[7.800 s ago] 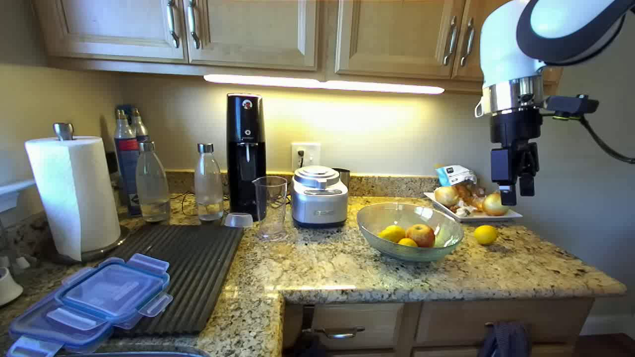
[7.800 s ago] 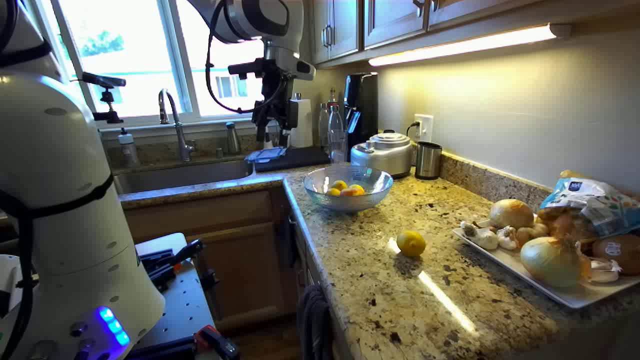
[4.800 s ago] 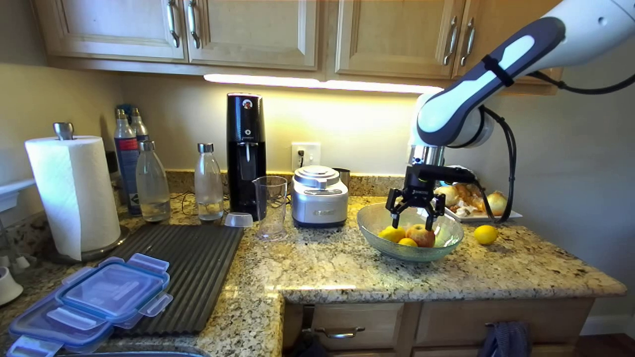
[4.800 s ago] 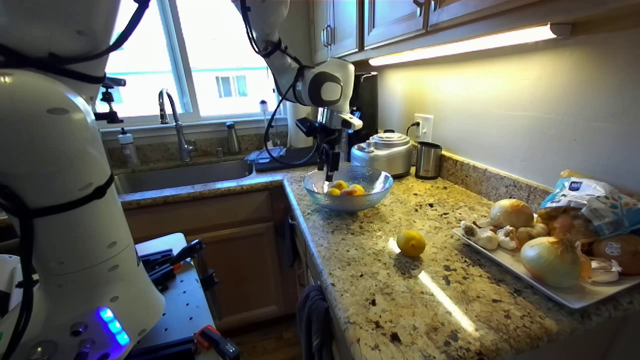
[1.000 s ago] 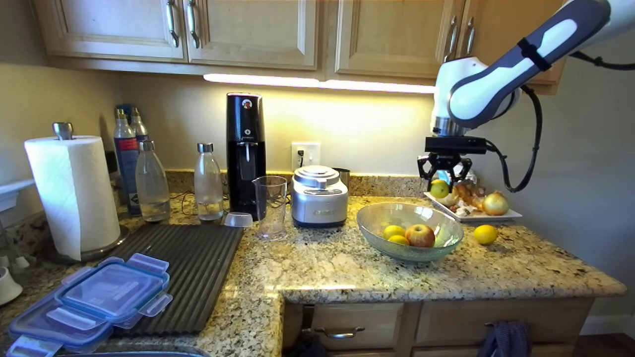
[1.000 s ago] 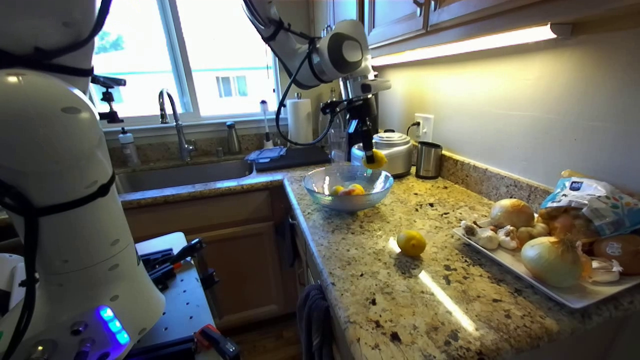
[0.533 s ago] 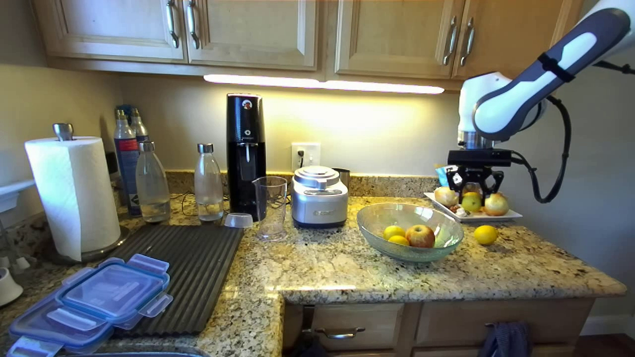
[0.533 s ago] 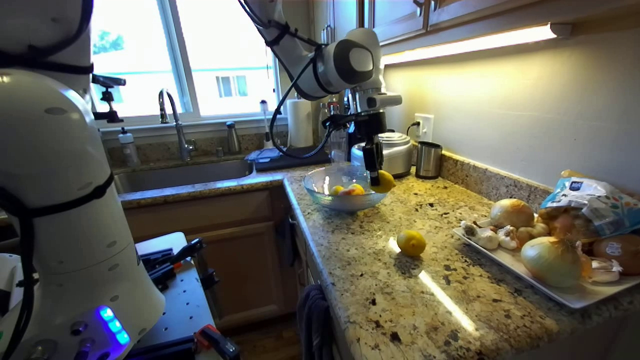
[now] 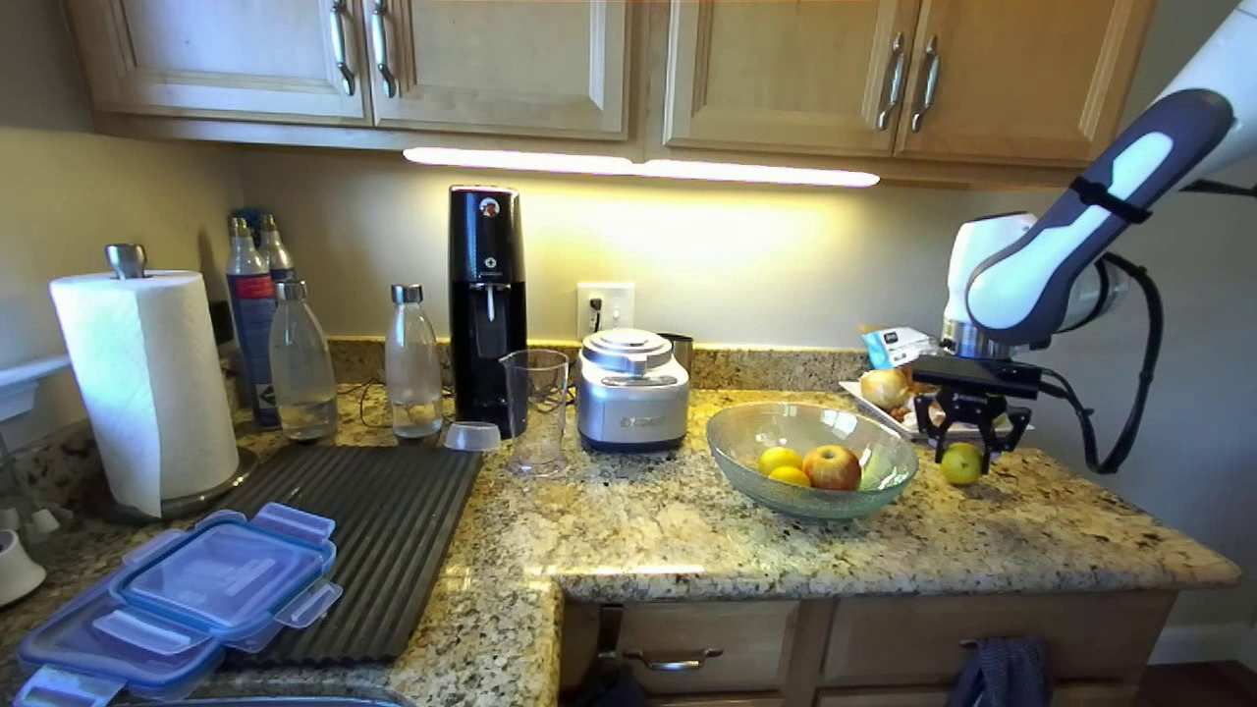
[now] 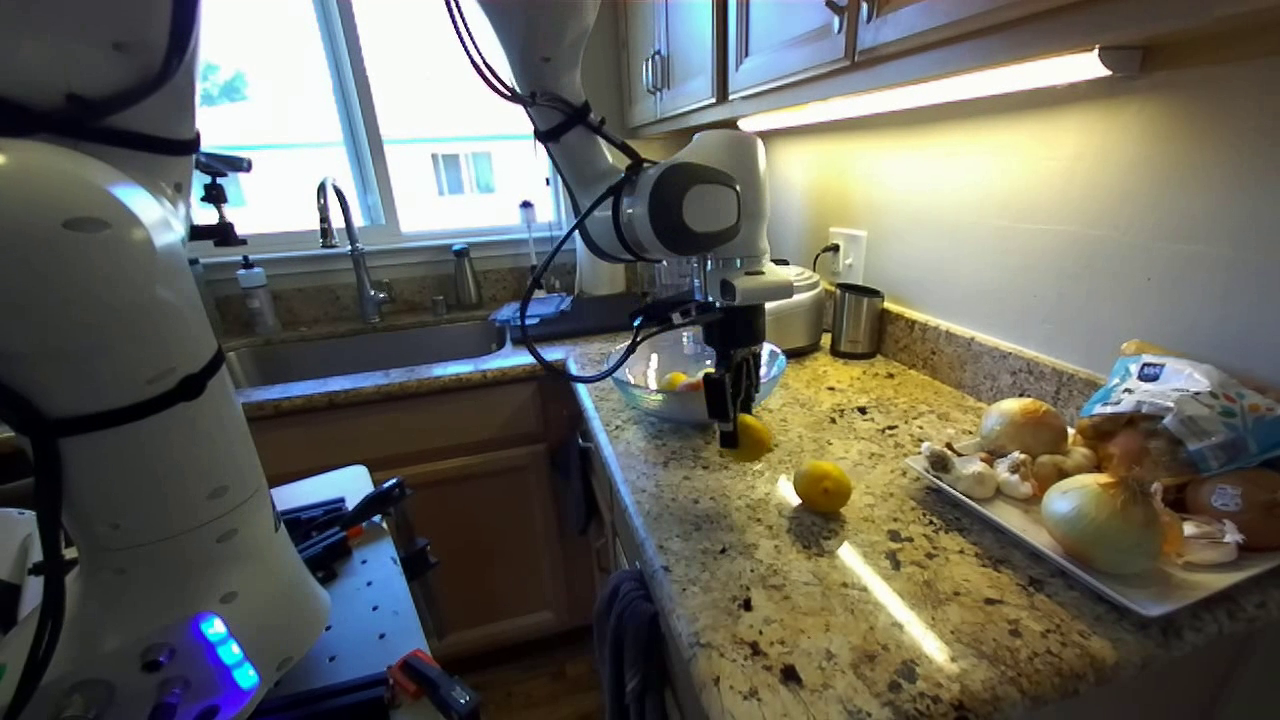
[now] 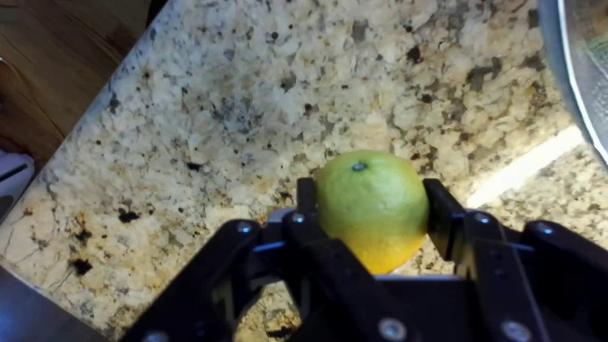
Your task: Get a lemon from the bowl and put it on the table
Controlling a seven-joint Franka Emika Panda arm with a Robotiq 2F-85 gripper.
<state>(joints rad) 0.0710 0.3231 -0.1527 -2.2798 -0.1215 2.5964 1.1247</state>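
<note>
The speckled granite countertop (image 9: 638, 530) bears a clear glass bowl (image 9: 820, 504), a silver lidded appliance (image 9: 633, 407), a black soda maker (image 9: 486, 245), a clear spouted jug (image 9: 537, 412), two capped bottles (image 9: 412, 368) and a black ribbed drying mat (image 9: 383, 535). In an exterior view, a lemon (image 10: 822, 487) and a white rectangular plate (image 10: 1010, 512) rest apart on the countertop.

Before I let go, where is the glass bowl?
In an exterior view, the glass bowl stands on the granite countertop, between the silver appliance at left and the gripper at right; the wrist view catches its rim upper right.
</note>
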